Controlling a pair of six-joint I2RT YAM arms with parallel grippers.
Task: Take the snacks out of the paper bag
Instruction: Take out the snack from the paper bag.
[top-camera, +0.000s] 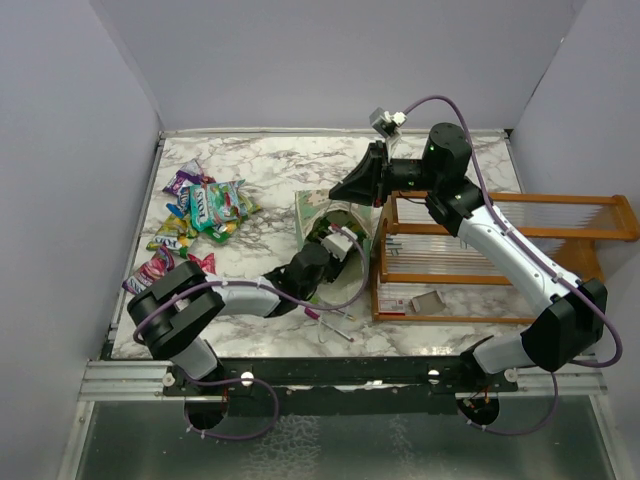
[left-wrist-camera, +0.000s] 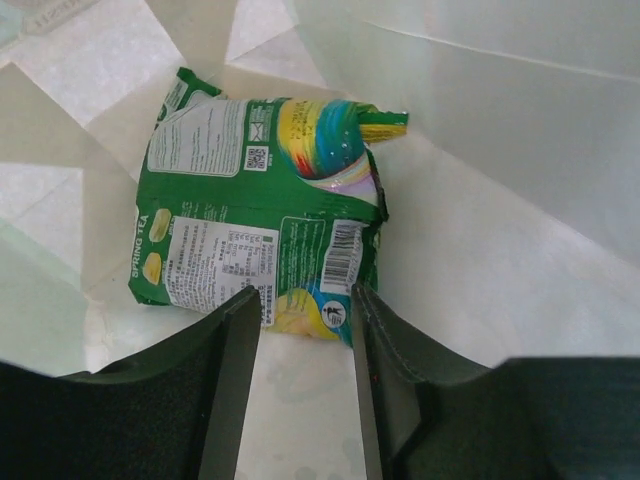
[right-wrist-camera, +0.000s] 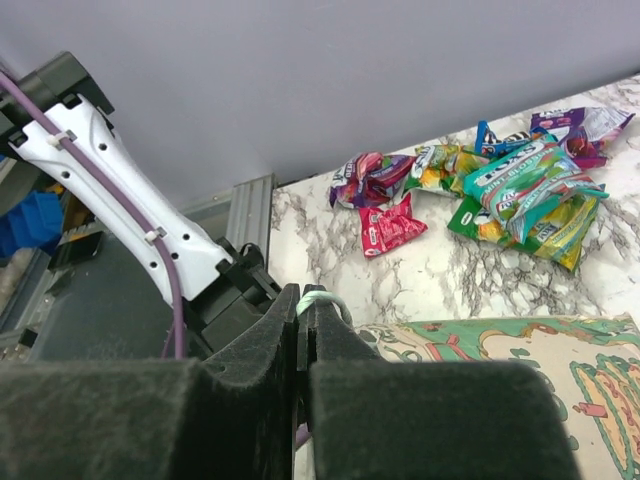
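Note:
The paper bag (top-camera: 312, 212) lies tipped at the table's middle, its mouth facing my left arm. My right gripper (top-camera: 342, 190) (right-wrist-camera: 305, 295) is shut on the bag's string handle (right-wrist-camera: 322, 298), above the patterned wall (right-wrist-camera: 480, 350). My left gripper (top-camera: 335, 246) (left-wrist-camera: 305, 300) reaches inside the bag with its jaws open. One green snack packet (left-wrist-camera: 260, 210) lies flat on the cream inside (left-wrist-camera: 500, 260), its near edge just between my fingertips (left-wrist-camera: 240, 320). Several other snacks (top-camera: 205, 208) (right-wrist-camera: 520, 180) lie in a pile at the far left of the table.
An orange wooden rack (top-camera: 480, 250) stands right of the bag, under my right arm. Two thin pens (top-camera: 332, 322) lie near the front edge. A pink packet (top-camera: 150, 270) and a red one (top-camera: 201, 262) (right-wrist-camera: 390, 225) lie near my left arm's elbow.

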